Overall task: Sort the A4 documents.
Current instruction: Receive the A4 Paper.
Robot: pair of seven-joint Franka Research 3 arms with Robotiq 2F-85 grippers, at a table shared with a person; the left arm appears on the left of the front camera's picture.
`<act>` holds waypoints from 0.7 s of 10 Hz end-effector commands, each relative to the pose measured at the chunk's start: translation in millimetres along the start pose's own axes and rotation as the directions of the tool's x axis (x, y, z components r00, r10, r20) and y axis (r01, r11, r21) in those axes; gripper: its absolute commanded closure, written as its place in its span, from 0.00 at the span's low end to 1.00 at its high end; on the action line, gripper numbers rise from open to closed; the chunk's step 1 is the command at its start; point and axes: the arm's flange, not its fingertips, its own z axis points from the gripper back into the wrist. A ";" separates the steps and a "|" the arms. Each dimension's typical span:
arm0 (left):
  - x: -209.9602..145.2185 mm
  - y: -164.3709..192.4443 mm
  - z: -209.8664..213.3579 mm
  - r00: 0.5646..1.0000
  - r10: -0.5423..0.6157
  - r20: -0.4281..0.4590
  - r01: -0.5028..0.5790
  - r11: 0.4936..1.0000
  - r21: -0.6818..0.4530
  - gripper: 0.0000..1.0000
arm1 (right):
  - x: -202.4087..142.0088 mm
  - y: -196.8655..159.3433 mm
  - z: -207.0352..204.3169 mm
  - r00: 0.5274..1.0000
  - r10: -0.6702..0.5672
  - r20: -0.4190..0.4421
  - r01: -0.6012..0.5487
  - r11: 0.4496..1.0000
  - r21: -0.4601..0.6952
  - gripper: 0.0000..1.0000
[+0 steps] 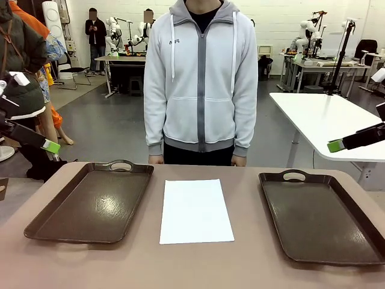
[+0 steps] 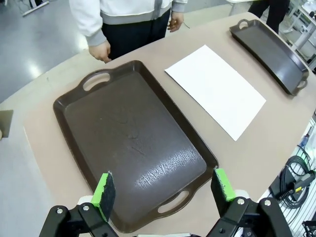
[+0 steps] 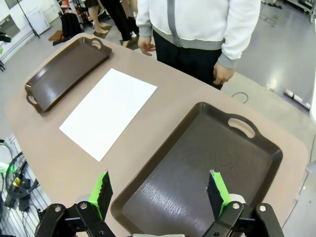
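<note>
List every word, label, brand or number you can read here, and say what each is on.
Nothing here is legible.
hoodie logo: a small mark on the person's chest, too small to read.
A4 document: blank, no print visible.
left tray and right tray: no labels visible.

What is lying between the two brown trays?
A white sheet of paper lies flat on the table between the left tray and the right tray, touching neither, as the front view shows.

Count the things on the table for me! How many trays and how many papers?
Brown trays: 2
White paper: 1 (a single sheet or a neat pile, I cannot tell)
Total: 3
</note>
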 end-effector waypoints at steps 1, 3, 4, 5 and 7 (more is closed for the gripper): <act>-33.0 -14.3 -5.7 1.000 -0.022 0.003 0.022 1.000 -0.008 0.00 | -17.5 3.5 0.8 1.000 0.023 -0.007 -0.023 1.000 0.001 0.00; -31.5 -12.9 -5.9 0.999 -0.034 -0.004 0.033 0.999 -0.018 0.00 | -20.5 2.7 4.5 1.000 0.016 -0.001 -0.016 1.000 -0.009 0.00; -28.3 -10.3 -10.2 0.998 -0.008 -0.065 0.008 1.000 -0.008 0.00 | -21.6 3.2 5.2 1.000 0.020 -0.004 -0.020 1.000 -0.010 0.00; -25.8 -10.5 -13.3 0.996 -0.019 -0.083 0.018 1.000 -0.014 0.00 | -21.8 3.6 4.2 1.000 0.011 -0.013 -0.011 1.000 -0.005 0.00; -3.8 0.0 0.0 1.000 0.000 -0.019 0.000 1.000 -0.011 0.00 | -2.6 -5.4 4.8 1.000 -0.004 0.002 0.005 1.000 -0.015 0.00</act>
